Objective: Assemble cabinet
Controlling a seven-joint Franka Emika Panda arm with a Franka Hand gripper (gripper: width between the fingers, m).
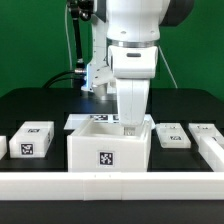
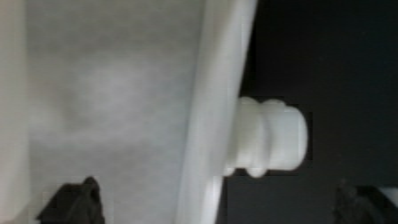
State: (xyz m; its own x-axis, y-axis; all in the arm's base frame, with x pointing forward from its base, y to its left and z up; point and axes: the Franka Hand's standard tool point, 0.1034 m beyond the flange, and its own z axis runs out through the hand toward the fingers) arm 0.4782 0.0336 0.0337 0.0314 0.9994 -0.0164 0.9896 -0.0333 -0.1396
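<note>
We have the gripper (image 2: 228, 200) spread wide astride the cabinet (image 1: 110, 148) wall, one finger inside, the other outside beside its peg (image 2: 276, 135).

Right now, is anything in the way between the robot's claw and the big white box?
Nothing visible is. The gripper sits at the cabinet's top rim, and the wrist view shows a cabinet wall between its spread fingers, apart from both. The small blocks lie off to the sides.
</note>
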